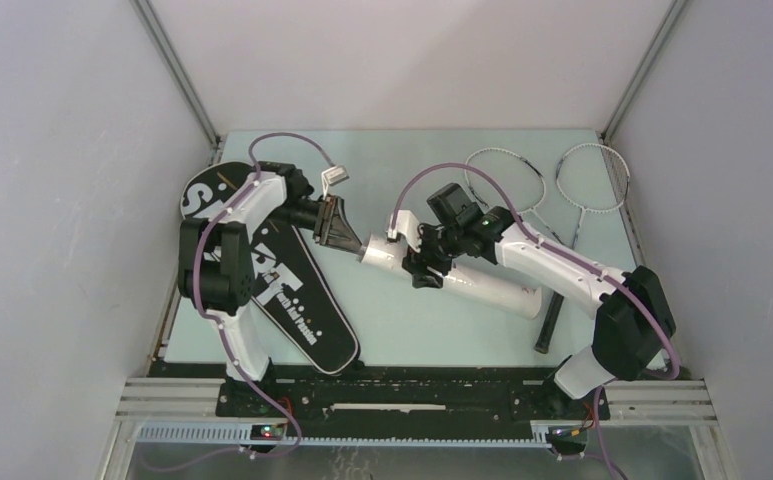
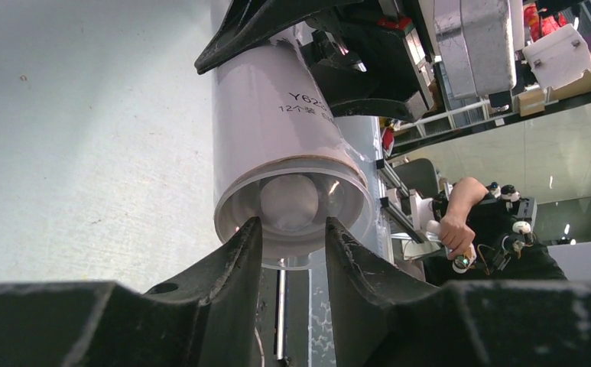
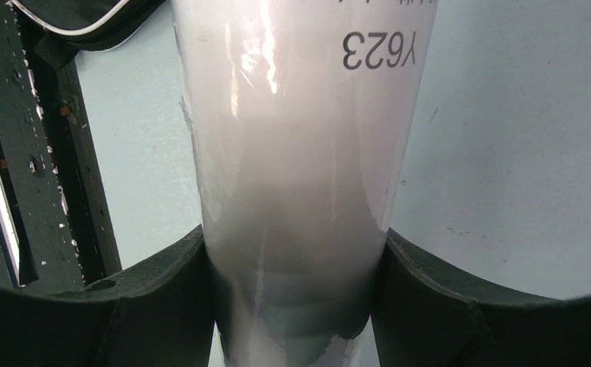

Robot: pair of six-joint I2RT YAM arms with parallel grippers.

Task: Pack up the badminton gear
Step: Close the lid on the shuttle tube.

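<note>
- Two racquets (image 1: pixel 549 320) are seen lying unpacked at the far right of the bench (image 1: pixel 412 330), partly under the right arm. Their packing is judged not yet begun.
- The black bag (image 1: pixel 307 315) lies at the left, under the left arm. Whether it has been opened cannot be told.
- The white tube (image 1: pixel 492 285) is held across the middle of the bench, its mouth pointing left.
- The right claw (image 3: pixel 296 252) is closed around the tube's body, with both pads pressed to its sides.
- The left claw (image 2: pixel 292 225) stands part open just at the tube's mouth, and the tube's clear plastic lid is seen between its fingers.
- Only in the left wrist view can the mouth be looked into. A rounded white shape (image 2: pixel 288 200), taken for a shuttlecock, sits inside.
- No loose shuttlecock is seen from above, so that stage is judged nearly done.
- The racquets appear in the top view alone.
</note>
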